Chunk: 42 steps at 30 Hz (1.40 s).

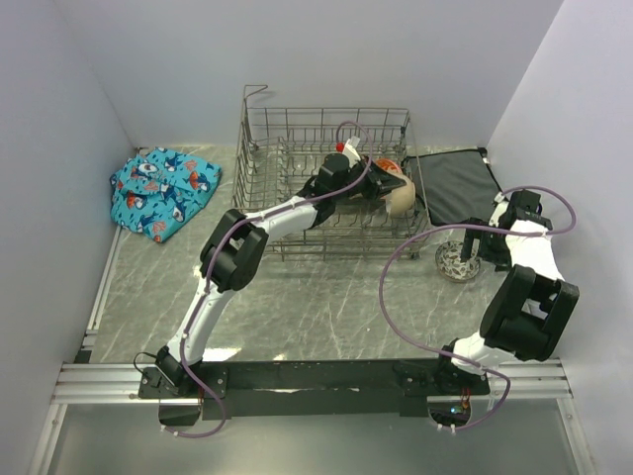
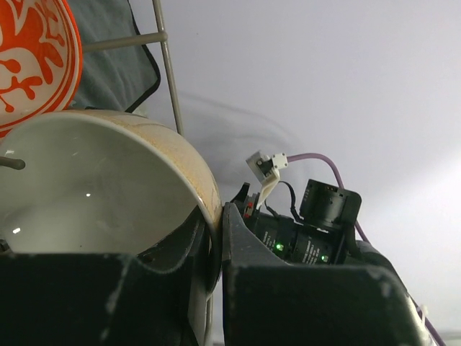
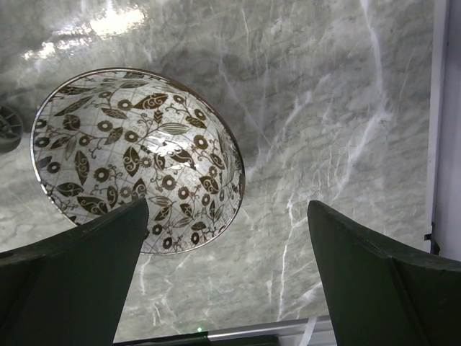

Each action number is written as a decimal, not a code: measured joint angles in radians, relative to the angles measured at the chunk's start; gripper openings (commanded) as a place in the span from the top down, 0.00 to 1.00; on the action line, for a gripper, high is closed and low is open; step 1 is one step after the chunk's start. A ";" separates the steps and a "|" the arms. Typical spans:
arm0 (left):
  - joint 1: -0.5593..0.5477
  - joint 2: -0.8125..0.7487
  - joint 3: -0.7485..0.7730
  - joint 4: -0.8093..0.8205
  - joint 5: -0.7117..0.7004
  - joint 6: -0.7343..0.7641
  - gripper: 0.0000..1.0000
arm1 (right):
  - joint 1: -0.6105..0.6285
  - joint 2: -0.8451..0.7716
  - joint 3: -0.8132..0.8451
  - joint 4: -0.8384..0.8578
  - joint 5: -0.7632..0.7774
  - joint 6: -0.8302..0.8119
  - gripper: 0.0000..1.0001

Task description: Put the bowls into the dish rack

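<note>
left end effector [image 2: 216,249] pinches a half-cropped cream bowl [image 2: 94,180]; right end effector [image 3: 229,213] gapes.

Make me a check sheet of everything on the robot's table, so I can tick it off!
Surface: grey marbled table.
Job's things: dish rack at the far side; cream bowl and orange-red bowl inside it; black-and-white bowl on the table to the rack's right.
Clutter: blue patterned cloth on the left; dark mat to the right of the rack.
Grippers: left pincer shut on the cream bowl's rim; right pincer open above the black-and-white bowl.
Cables: purple cables looping off both arms.
Surroundings: plain white walls on three sides.
</note>
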 measured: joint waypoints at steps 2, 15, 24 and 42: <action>0.003 0.002 0.000 0.003 0.013 0.003 0.99 | 0.000 0.009 0.000 0.000 0.003 -0.001 0.00; 0.003 0.007 0.006 -0.004 0.033 0.048 0.99 | 0.000 0.066 0.034 0.010 0.006 -0.010 0.00; -0.011 0.019 0.072 -0.106 0.024 0.154 0.99 | 0.000 0.066 0.034 0.015 0.006 -0.010 0.00; 0.036 0.087 0.045 -0.063 0.112 0.037 0.95 | 0.017 0.075 0.061 0.011 0.022 -0.018 0.00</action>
